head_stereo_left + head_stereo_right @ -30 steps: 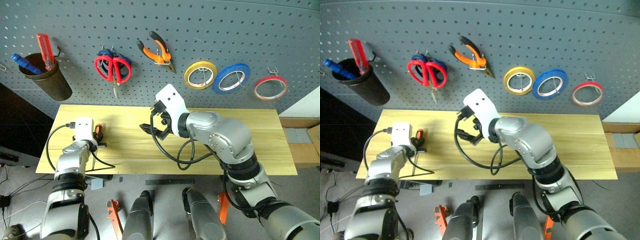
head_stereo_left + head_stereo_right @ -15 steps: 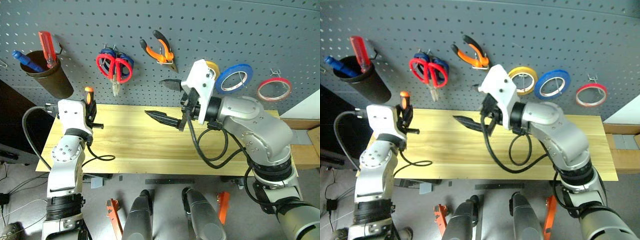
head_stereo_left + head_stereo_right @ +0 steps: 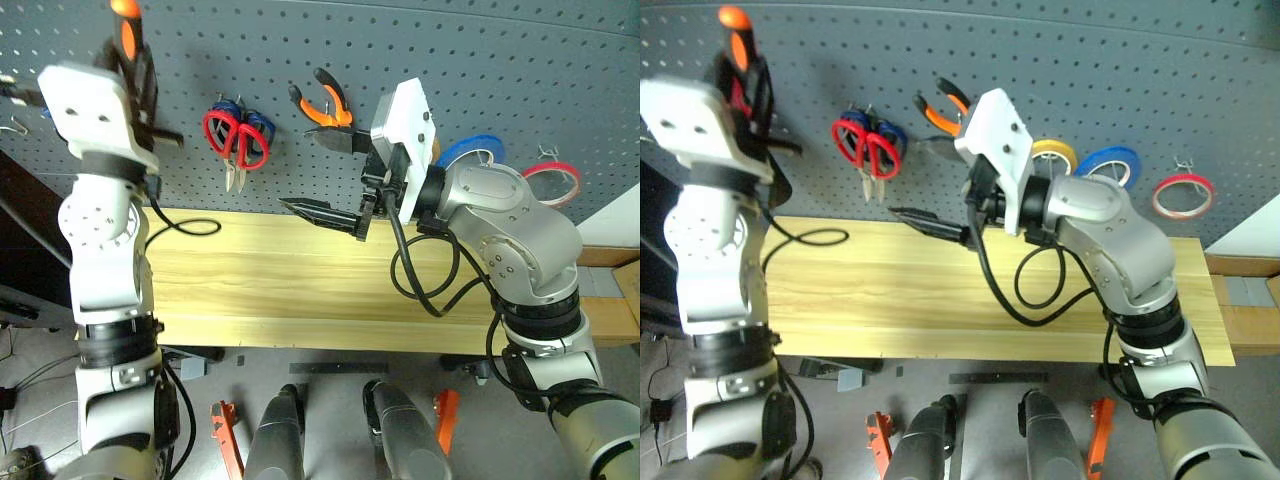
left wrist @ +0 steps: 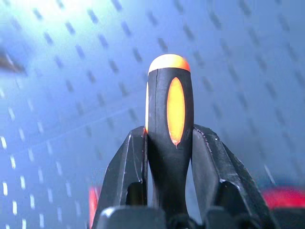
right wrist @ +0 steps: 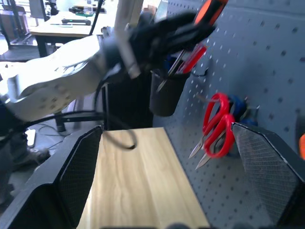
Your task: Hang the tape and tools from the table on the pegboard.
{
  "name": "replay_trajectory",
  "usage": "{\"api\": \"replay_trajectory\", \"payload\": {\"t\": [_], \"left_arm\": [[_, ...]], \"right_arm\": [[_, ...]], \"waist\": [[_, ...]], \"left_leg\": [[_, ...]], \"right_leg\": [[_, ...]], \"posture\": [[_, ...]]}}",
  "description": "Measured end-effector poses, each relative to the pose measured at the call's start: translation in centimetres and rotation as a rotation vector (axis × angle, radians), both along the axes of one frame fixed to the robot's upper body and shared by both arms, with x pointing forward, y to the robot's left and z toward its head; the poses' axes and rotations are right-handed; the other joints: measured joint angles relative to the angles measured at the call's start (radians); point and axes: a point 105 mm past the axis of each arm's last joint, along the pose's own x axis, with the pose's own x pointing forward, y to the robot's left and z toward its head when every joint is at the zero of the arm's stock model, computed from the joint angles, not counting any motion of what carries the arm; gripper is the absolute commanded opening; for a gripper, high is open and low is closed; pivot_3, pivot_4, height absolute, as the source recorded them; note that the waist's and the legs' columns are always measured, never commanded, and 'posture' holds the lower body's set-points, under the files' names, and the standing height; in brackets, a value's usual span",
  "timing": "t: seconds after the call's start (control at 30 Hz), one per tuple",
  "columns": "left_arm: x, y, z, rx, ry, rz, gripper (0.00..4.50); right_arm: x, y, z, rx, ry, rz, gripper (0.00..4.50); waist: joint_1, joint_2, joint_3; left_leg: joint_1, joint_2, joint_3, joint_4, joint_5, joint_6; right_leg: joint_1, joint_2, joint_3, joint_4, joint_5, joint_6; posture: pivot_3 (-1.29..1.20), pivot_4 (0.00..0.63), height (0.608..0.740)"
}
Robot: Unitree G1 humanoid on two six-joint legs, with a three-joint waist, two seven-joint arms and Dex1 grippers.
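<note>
The right arm hides most of the yellow tape (image 3: 1058, 150) and a part of the blue tape (image 3: 462, 150). The left end effector (image 4: 167, 143) covers the screwdriver (image 4: 169, 119) shaft. The black cup (image 5: 164, 95) looks blurred.

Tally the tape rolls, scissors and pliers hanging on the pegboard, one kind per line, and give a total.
Tape rolls: 3 (yellow roll, blue roll, red roll)
Scissors: 2 (red-handled scissors, blue-handled scissors)
Pliers: 1 (orange-handled pliers)
Total: 6
</note>
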Motion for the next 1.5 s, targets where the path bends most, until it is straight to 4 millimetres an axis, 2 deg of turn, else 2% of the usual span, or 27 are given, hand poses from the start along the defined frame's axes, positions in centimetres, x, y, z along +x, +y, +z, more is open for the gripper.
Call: {"api": "replay_trajectory", "payload": {"t": [0.1,0.23,0.4,0.53,0.77,1.13,1.5], "left_arm": [[0.8,1.1,1.9,-0.046,-0.031,0.002,0.92],[1.2,2.3,2.8,-0.074,-0.051,0.022,0.92],[1.1,4.2,2.6,-0.117,-0.054,0.064,0.92],[0.7,4.6,2.6,-0.122,-0.065,0.082,0.92],[0.3,6.4,0.4,-0.128,-0.026,0.170,0.92],[-0.6,7.1,0.8,-0.126,-0.062,0.209,0.92],[1.5,6.7,-2.0,-0.200,0.014,0.177,4.49]], "right_arm": [[0.3,0.0,0.1,0.000,0.000,-0.014,4.50],[0.8,0.1,0.5,0.005,-0.019,-0.046,4.50],[1.2,0.2,0.6,0.017,-0.013,-0.065,4.50],[1.4,0.3,0.6,0.019,-0.013,-0.068,4.50],[0.8,0.9,1.2,0.040,-0.014,-0.024,4.50],[0.3,1.4,1.7,0.053,-0.031,0.013,4.50],[0.3,1.4,1.7,0.054,-0.034,0.013,4.50]], "waist": [[-0.003,-0.001,-0.001],[-0.009,-0.002,-0.002],[-0.011,-0.002,-0.003],[-0.010,-0.003,-0.004],[-0.012,-0.003,-0.008],[-0.009,-0.004,-0.027],[-0.010,-0.004,-0.033]], "left_leg": [[0.000,0.000,0.000,0.000,0.001,-0.001],[0.000,0.000,0.001,0.000,0.001,-0.002],[0.000,0.001,0.001,0.000,0.001,-0.002],[0.000,0.000,0.001,0.001,0.001,-0.002],[0.000,0.001,0.001,0.001,0.001,-0.002],[0.000,0.000,0.001,0.002,0.001,-0.002],[0.000,0.000,0.001,0.002,0.001,-0.001]], "right_leg": [[0.000,0.000,0.000,0.000,0.000,0.000],[0.000,0.000,0.000,0.000,0.000,0.000],[-0.001,0.000,0.000,0.000,0.000,0.000],[-0.001,0.000,0.000,0.000,0.000,0.000],[-0.001,0.000,0.000,0.001,0.000,-0.001],[-0.001,0.000,0.000,0.002,0.000,-0.001],[-0.001,0.000,0.000,0.003,0.001,-0.001]], "posture": [[-0.10,0.199,0.740],[-0.11,0.199,0.740],[-0.11,0.199,0.740],[-0.10,0.198,0.740],[-0.09,0.197,0.740],[-0.09,0.193,0.740],[-0.11,0.194,0.740]]}}
